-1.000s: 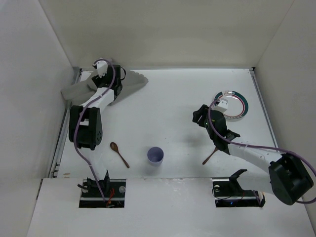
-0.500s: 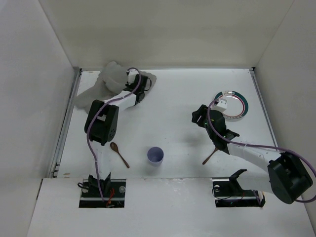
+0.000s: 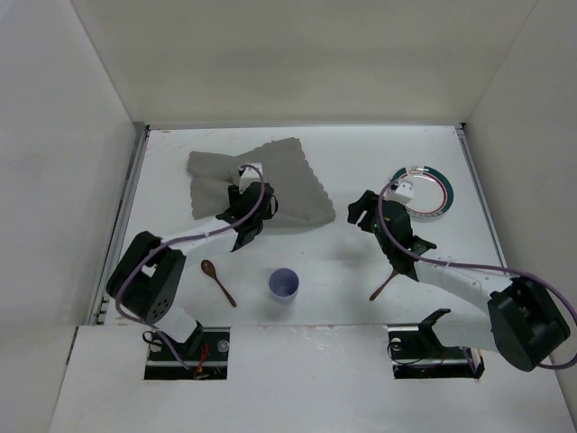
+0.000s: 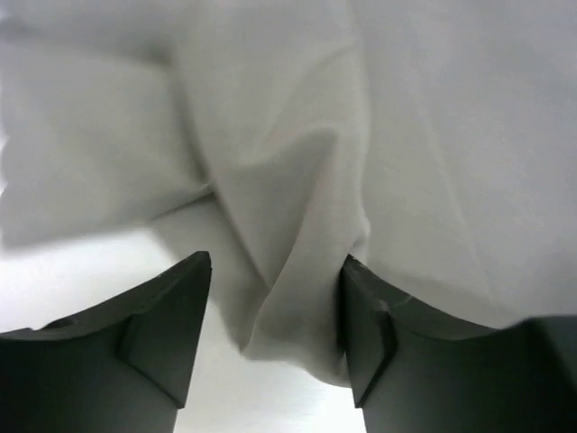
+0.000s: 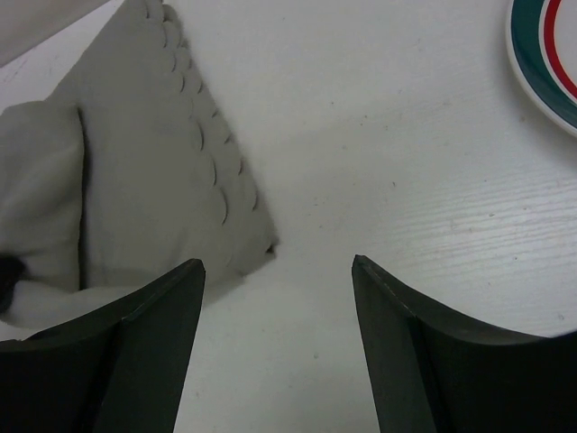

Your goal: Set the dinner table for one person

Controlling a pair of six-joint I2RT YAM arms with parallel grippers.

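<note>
Dinner table (image 3: 361,153): white top filling the floor of the top view; everything you need lies on it

Mat (image 3: 288,176): grey cloth with a scalloped edge, now spread across the far middle of the table; a second ago it hung bunched at the far left corner, so you have just carried it in. It lies skewed, with a raised fold (image 4: 270,135) where you let it down

Left gripper (image 3: 242,212): has swung with the mat from the corner to the near edge of the cloth. The fingers stand well apart, a ridge of cloth runs between them and brushes the right-hand finger, and nothing looks pinched in the wrist view

Right gripper (image 3: 363,212): unmoved over the last second, spread wide and holding nothing; it hovers over bare table between the mat's corner (image 5: 153,180) and the plate

Plate (image 3: 444,194): green and red rimmed, far right, well apart from the mat, not shifted

Cup (image 3: 284,285): pale, upright, near the middle front, off the mat

Spoon (image 3: 218,281): brown, just left of the cup, lying on the bare table

Second utensil (image 3: 383,286): dark handle showing under the right forearm; you cannot tell which kind

Reading: the base layer looks placed, so you are early in the job. Plate, cup and both utensils are not yet on or around the mat

Watch: the fold and the skew; flatten it before you bring the plate, or the plate may rock
</note>
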